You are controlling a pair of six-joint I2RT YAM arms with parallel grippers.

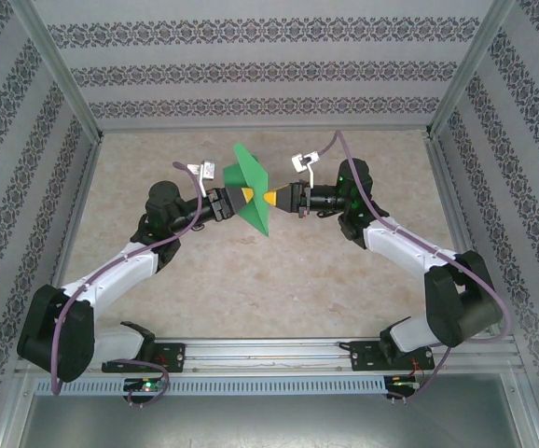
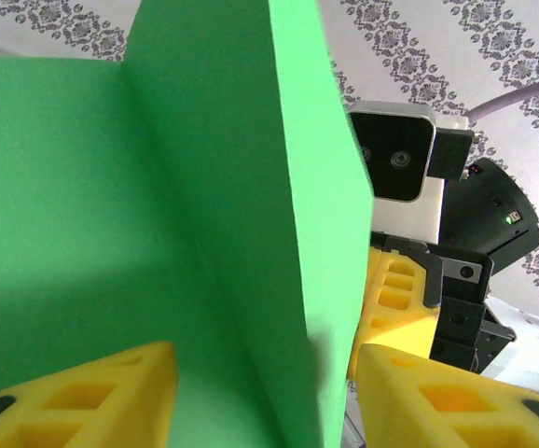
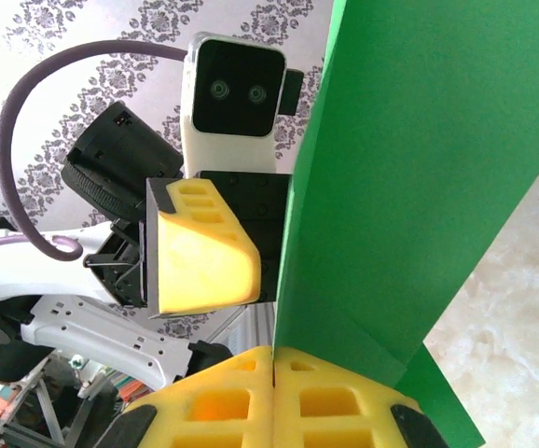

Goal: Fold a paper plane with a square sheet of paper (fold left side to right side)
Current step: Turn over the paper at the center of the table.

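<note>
The square sheet of paper (image 1: 249,191) is bright green, folded into angled flaps, and held up above the middle of the table between the two grippers. My right gripper (image 1: 271,198) comes in from the right; in the right wrist view its yellow pads (image 3: 274,353) are pressed together on the paper's edge (image 3: 409,168). My left gripper (image 1: 240,196) faces it from the left. In the left wrist view its fingers (image 2: 267,373) stand apart, with a folded ridge of the paper (image 2: 111,187) running between them. Much of each wrist view is covered by paper.
The marbled tabletop (image 1: 158,168) lies bare around the arms. Patterned walls and metal posts (image 1: 64,84) box in the space. A metal rail (image 1: 269,355) carries both arm bases at the near edge. Each wrist view shows the opposite arm's camera (image 2: 395,159) (image 3: 237,89) close by.
</note>
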